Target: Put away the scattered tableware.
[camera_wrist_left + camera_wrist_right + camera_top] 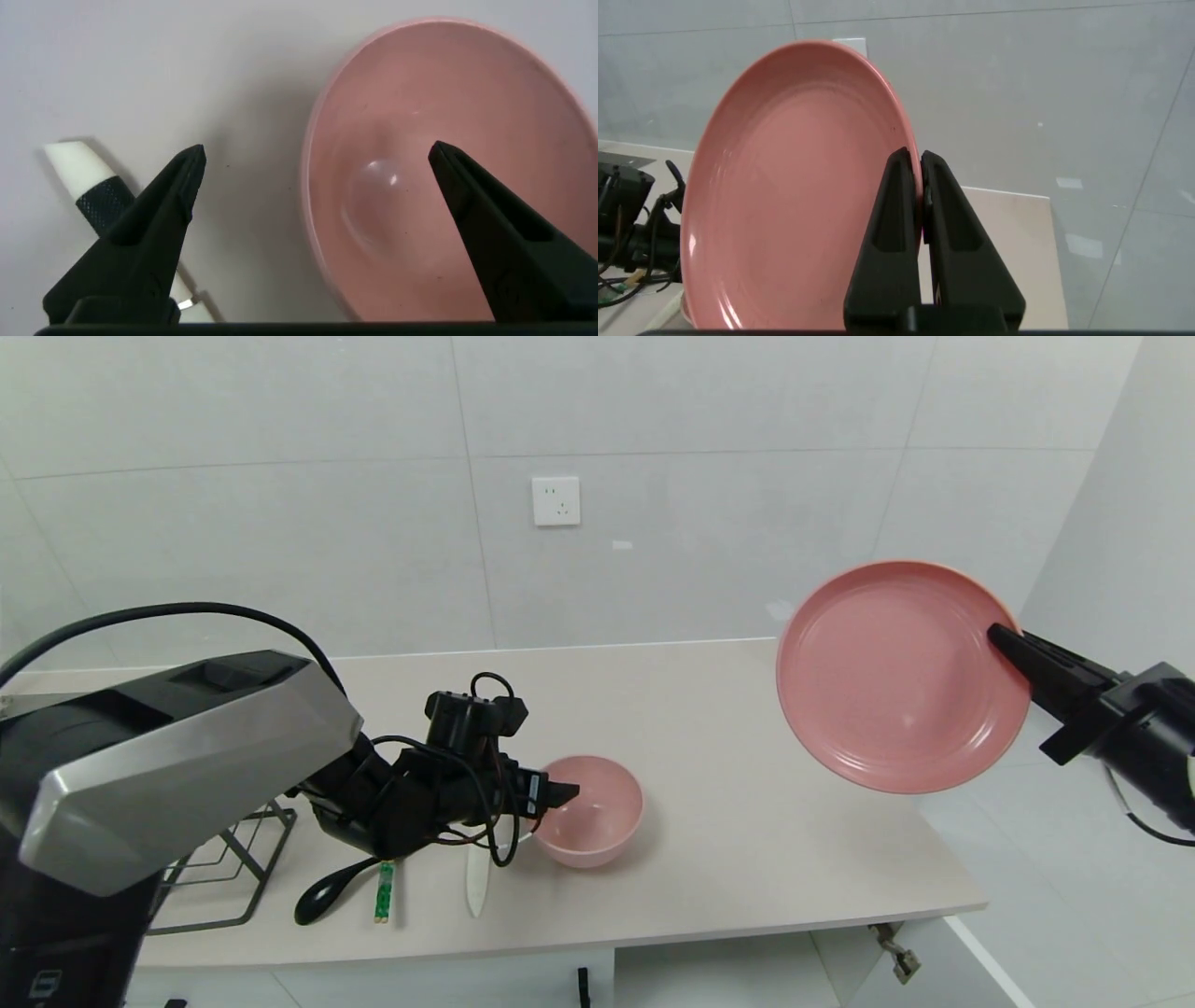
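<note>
My right gripper (1004, 639) is shut on the rim of a pink plate (896, 677), holding it tilted in the air past the counter's right end; the right wrist view has the plate (785, 196) pinched between both fingers (898, 187). A pink bowl (590, 810) sits upright on the counter. My left gripper (565, 793) hovers open at the bowl's left rim, one finger over the inside of the bowl (439, 168), the other over the counter outside it. A white utensil (477, 885), a black spoon (327, 891) and a green-handled utensil (383, 891) lie near the front edge.
A dark wire rack (224, 868) stands at the counter's left end. The beige counter (747, 859) ends at right with a drop to the floor. A tiled wall with a socket (556, 501) runs behind.
</note>
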Robot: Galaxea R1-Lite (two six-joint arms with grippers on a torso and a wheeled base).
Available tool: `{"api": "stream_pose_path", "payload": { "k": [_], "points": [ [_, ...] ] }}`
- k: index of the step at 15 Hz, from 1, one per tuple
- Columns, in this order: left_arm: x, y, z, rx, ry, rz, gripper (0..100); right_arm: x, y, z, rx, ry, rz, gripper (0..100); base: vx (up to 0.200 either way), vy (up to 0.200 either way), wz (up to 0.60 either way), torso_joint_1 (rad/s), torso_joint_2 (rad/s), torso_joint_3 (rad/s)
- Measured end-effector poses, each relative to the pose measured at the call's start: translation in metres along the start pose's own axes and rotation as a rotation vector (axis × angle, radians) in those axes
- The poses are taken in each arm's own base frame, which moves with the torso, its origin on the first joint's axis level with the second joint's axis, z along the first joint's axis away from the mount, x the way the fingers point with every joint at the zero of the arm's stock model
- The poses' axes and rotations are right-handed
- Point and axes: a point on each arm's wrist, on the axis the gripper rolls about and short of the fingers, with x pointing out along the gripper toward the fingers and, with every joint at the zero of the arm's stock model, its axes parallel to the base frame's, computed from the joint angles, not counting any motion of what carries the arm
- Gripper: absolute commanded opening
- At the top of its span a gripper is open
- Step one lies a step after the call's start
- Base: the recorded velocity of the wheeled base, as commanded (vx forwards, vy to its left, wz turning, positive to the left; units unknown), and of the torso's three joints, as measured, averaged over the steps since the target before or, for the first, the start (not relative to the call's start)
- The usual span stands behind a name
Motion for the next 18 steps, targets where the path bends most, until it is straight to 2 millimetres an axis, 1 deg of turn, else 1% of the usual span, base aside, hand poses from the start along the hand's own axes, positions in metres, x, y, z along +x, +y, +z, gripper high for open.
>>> {"api": "stream_pose_path", "payload": {
  "k": [6, 7, 10, 13, 16, 18],
  "points": [
    [0.004, -0.005, -0.006, 0.004, 0.019, -0.008, 100, 0.000, 0.000, 0.000, 0.000, 0.000, 0.000, 0, 0.000, 0.000, 0.00, 0.000, 0.00, 0.000],
    [0.004, -0.006, -0.007, 0.006, 0.028, -0.010, 0, 0.000, 0.000, 0.000, 0.000, 0.000, 0.000, 0, 0.000, 0.000, 0.00, 0.000, 0.00, 0.000],
    [0.004, -0.010, -0.012, -0.003, 0.068, -0.009, 0, 0.000, 0.000, 0.001, -0.001, -0.002, 0.001, 0, 0.000, 0.000, 0.00, 0.000, 0.00, 0.000],
    [0.002, -0.015, -0.010, 0.000, 0.059, -0.012, 0, 0.000, 0.001, 0.001, -0.001, -0.003, 0.002, 0, 0.000, 0.000, 0.00, 0.000, 0.00, 0.000],
    [-0.015, -0.017, 0.002, 0.004, 0.021, -0.006, 0, 0.000, 0.001, 0.001, -0.002, -0.003, 0.002, 0, 0.000, 0.000, 0.00, 0.000, 0.00, 0.000],
    [-0.031, -0.018, 0.007, 0.001, 0.001, -0.003, 0, 0.002, 0.001, 0.003, -0.004, -0.014, 0.003, 0, 0.000, 0.000, 0.00, 0.000, 0.00, 0.000]
  ]
}}
